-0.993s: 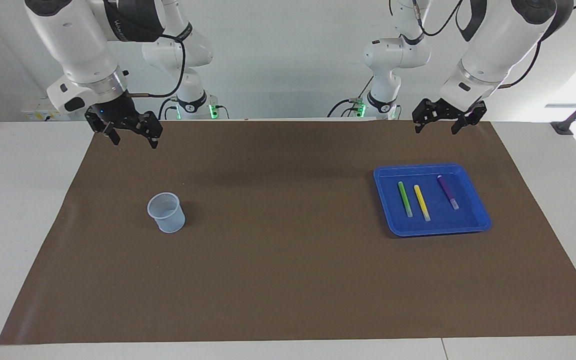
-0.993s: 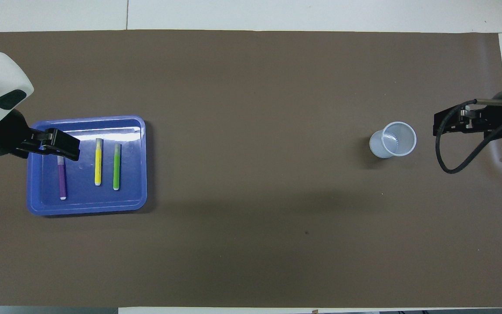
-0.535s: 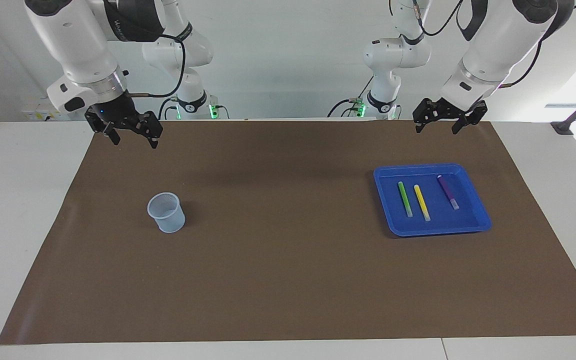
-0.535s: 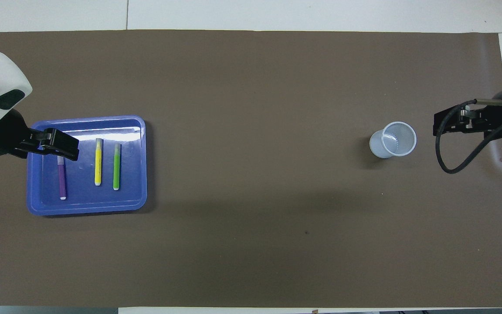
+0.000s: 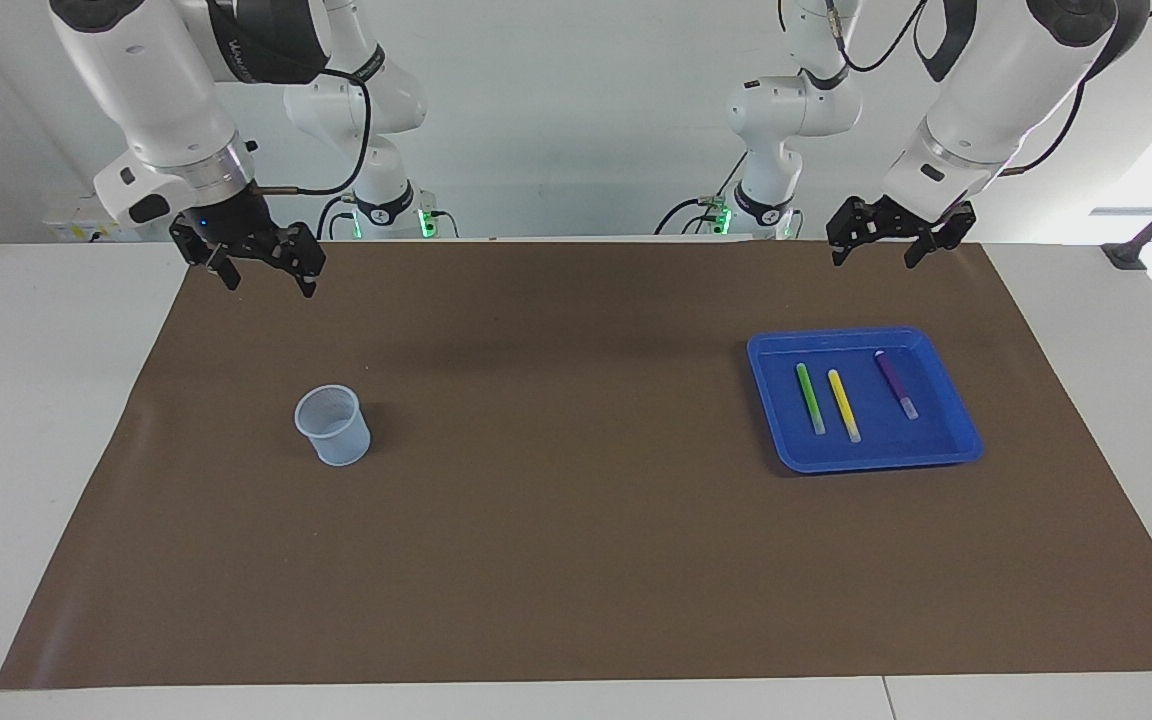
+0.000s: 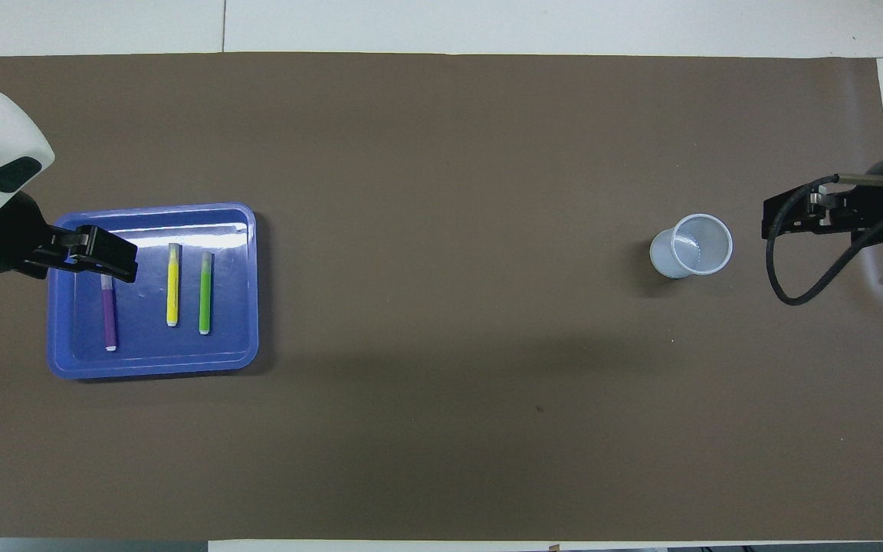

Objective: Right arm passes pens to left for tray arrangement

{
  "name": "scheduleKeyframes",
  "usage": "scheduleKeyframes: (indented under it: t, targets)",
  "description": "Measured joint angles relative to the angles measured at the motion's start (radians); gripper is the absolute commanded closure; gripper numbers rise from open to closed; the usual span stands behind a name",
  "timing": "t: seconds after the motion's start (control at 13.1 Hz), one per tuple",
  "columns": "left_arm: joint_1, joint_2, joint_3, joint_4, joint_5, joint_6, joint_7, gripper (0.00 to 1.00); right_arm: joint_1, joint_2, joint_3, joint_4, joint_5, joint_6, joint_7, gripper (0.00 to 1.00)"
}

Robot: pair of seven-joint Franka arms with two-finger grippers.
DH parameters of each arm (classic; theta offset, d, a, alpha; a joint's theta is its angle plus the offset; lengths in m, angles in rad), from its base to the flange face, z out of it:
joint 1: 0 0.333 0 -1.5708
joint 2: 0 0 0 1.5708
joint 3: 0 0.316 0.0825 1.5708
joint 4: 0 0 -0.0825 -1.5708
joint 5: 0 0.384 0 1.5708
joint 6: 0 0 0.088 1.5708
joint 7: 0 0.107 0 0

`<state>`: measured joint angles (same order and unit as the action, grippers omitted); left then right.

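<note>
Presently noted, starting from the pens: three lay side by side in the blue tray (image 5: 956, 425), none touching another. Green pen (image 5: 810, 397) sat toward the right arm's end of the tray, yellow pen (image 5: 843, 405) just beside it, purple pen (image 5: 895, 383) apart from both, toward the left arm's end. All three ran lengthwise, away from the robots.

Tray: flat on the brown mat (image 5: 576, 560), at the left arm's end of the table.

Pale plastic cup (image 5: 333, 425): upright on the mat, at the right arm's end, well apart from the tray.

Left gripper (image 5: 883, 247): raised in the air over the tray; fingers spread apart, nothing between them, touching nothing.

Right gripper (image 5: 261, 272): raised over the mat at the right arm's end; fingers likewise spread, holding nothing. Small green light showing at its arm's base.

Mat lay across a white table (image 5: 36, 400).
</note>
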<state>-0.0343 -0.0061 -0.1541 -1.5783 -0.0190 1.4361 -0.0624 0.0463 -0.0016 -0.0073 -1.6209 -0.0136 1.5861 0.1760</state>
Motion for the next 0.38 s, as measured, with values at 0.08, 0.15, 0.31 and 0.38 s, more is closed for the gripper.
scheduleKeyframes:
  t: [0.08,0.15,0.31,0.38]
  targets:
    - [0.0,0.0,0.001,0.0,0.0,0.0,0.0,0.0,0.0,0.0,0.0,0.0,0.0,-0.005,0.0,0.0]
    - [0.0,0.0,0.001,0.0,0.0,0.0,0.0,0.0,0.0,0.0,0.0,0.0,0.0,-0.007,0.0,0.0]
    - [0.0,0.0,0.002,0.0,0.0,0.0,0.0,0.0,0.0,0.0,0.0,-0.001,0.0,-0.009,0.0,0.0]
    - [0.0,0.0,0.002,0.0,0.0,0.0,0.0,0.0,0.0,0.0,0.0,-0.001,0.0,-0.009,0.0,0.0]
